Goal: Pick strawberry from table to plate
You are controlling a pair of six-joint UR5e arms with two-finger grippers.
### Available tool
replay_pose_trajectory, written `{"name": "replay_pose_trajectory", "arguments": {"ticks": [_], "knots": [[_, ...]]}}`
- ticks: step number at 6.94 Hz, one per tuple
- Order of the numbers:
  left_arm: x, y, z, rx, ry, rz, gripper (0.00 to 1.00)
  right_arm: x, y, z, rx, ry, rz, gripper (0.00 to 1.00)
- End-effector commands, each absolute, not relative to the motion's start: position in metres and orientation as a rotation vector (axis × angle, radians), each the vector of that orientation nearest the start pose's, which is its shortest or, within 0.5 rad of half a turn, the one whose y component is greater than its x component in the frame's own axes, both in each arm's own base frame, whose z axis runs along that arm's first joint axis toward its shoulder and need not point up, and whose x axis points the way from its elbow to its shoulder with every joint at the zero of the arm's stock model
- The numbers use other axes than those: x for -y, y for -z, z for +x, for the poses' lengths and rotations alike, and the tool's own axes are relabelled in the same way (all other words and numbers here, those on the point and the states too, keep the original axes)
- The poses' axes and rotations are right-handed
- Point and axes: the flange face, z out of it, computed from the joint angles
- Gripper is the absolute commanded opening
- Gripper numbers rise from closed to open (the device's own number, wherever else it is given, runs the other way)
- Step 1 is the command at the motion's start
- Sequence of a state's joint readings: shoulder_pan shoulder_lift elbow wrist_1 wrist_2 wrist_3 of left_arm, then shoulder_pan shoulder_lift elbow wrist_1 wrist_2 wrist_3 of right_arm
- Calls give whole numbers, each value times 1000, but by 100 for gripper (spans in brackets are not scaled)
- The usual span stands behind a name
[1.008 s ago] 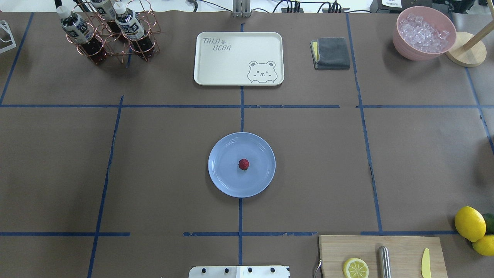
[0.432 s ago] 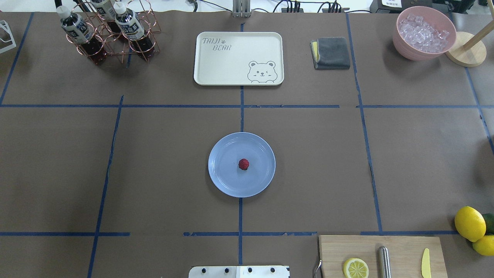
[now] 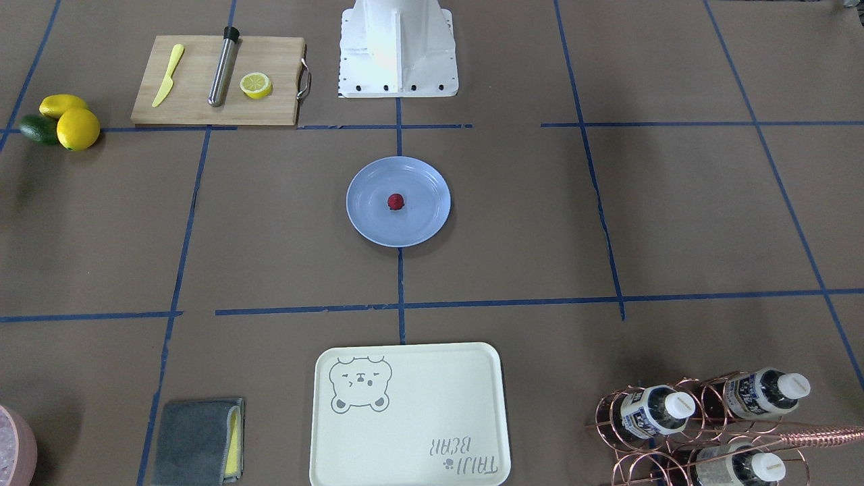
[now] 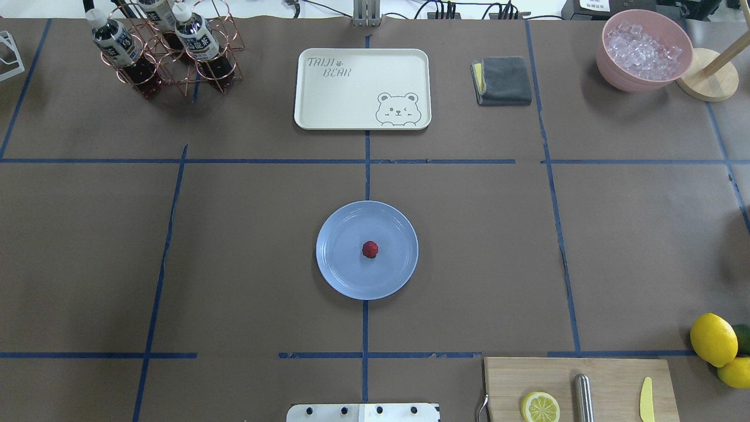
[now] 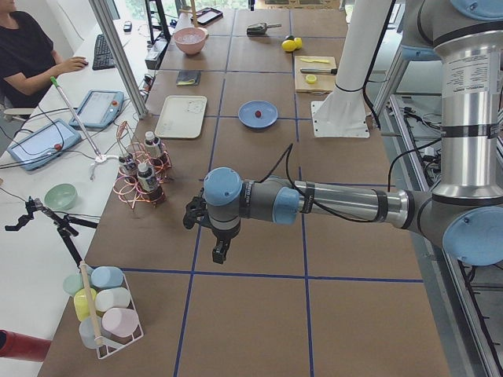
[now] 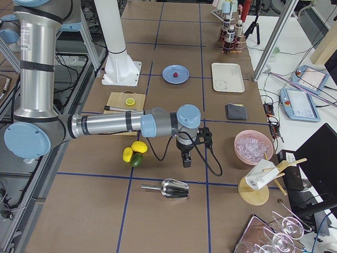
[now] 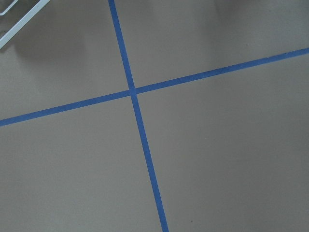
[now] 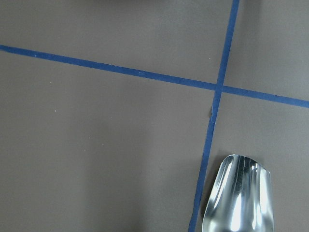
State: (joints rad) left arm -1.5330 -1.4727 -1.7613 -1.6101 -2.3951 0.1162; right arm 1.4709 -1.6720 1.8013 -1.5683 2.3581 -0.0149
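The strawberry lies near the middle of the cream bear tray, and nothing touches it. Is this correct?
No: the overhead view shows the strawberry near the middle of the light blue plate, not the bear tray. Nothing touches it.

Silver-tube arms (image 5: pixel 338 203), pale blue joint caps (image 5: pixel 222 185), black cables (image 6: pixel 215 161), black left pincer (image 5: pixel 219 255), right pincer (image 6: pixel 185 162)

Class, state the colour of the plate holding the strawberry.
Light blue; the plate shows best in the overhead view.
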Motion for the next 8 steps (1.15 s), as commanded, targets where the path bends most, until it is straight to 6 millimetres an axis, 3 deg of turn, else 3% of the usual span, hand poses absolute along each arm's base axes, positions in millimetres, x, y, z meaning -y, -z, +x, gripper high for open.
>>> {"name": "replay_pose_trajectory", "arguments": {"ticks": [1,3,5,6,8], "knots": [[456,-600,-45,-839,-196,159,100,458,-583,17,793,167,108,100],[453,-611,-45,-836,-186,137,100,458,-581,18,788,180,110,100],[432,-630,-46,-836,-168,97,100,453,-578,15,787,194,114,100],[431,-632,-46,-835,-164,92,100,453,-570,15,789,199,130,100],[432,-632,-46,-835,-165,93,100,453,-571,14,790,197,126,100]]}}
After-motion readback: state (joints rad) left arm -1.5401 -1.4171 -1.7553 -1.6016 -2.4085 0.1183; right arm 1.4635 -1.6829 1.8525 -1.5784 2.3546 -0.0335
